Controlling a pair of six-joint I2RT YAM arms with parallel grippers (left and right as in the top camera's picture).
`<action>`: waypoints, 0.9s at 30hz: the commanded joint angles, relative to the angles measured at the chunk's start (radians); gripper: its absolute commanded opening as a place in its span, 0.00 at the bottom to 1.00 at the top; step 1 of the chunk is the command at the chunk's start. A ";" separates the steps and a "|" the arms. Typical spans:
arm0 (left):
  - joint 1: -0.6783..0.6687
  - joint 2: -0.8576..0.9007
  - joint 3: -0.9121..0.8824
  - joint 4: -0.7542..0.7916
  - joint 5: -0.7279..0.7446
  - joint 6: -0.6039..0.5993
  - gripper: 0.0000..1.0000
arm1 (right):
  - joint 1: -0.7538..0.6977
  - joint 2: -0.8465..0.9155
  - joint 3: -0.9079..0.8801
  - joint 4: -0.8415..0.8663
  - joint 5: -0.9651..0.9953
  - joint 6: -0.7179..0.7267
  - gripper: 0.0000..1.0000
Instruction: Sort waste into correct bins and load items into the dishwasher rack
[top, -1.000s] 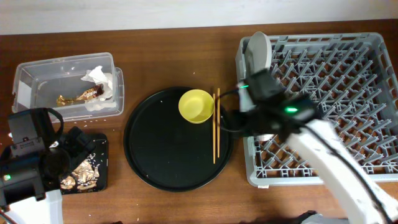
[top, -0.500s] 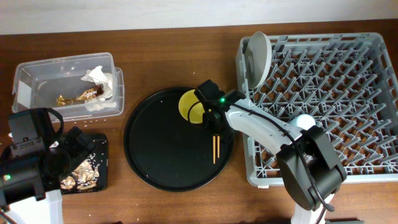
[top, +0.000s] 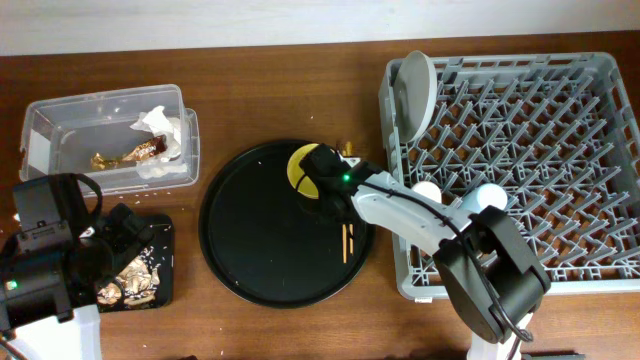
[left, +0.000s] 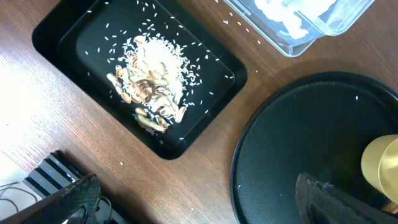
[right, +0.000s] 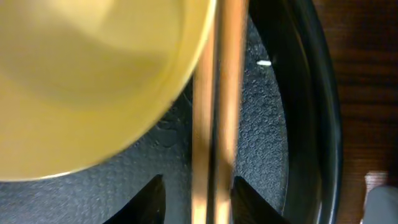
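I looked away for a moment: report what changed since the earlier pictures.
The right gripper came down to the round tray astride the chopsticks beside the yellow bowl, jaws open, nothing gripped yet. Left arm, the clear box, the black tray, the plate and the chopsticks stayed put.

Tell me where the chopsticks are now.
Overhead, the chopsticks lie on the round tray's right side beside the yellow bowl, with the right pincer open astride them.
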 joint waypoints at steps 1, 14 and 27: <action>0.005 -0.005 0.016 0.002 0.002 -0.005 0.99 | 0.003 0.005 -0.018 0.019 0.001 0.018 0.36; 0.005 -0.005 0.016 0.002 0.002 -0.005 0.99 | 0.000 -0.087 -0.017 -0.051 0.060 0.018 0.32; 0.005 -0.005 0.016 0.002 0.002 -0.005 0.99 | -0.037 -0.060 -0.070 0.021 0.032 0.018 0.33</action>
